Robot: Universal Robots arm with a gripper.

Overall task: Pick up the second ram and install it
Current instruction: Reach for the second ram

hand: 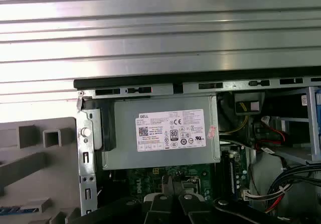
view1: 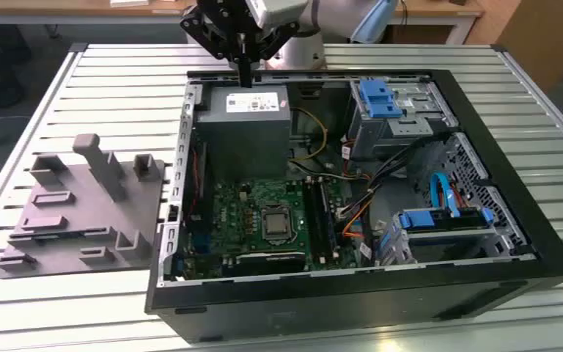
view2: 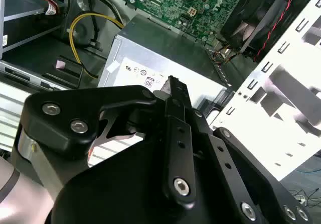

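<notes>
My gripper (view1: 245,79) hangs over the back edge of the open computer case (view1: 545,249), just above the grey power supply (view1: 247,121). Its black fingers are pressed together and shut, with nothing between them in the second wrist view (view2: 173,86) or the first wrist view (hand: 169,182). At the edge of the first wrist view a thin blue-green strip (hand: 15,210) sits in the grey fixture (hand: 30,169); it may be the second ram, though little of it shows. The long black memory slots (view1: 318,213) run beside the processor socket on the green motherboard (view1: 232,213).
The grey fixture (view1: 86,213) with upright posts stands on the slatted metal table (view1: 115,73), on the exterior view's left of the case. Blue drive brackets (view1: 377,99), loose cables (view1: 360,198) and a drive cage fill the case's other side.
</notes>
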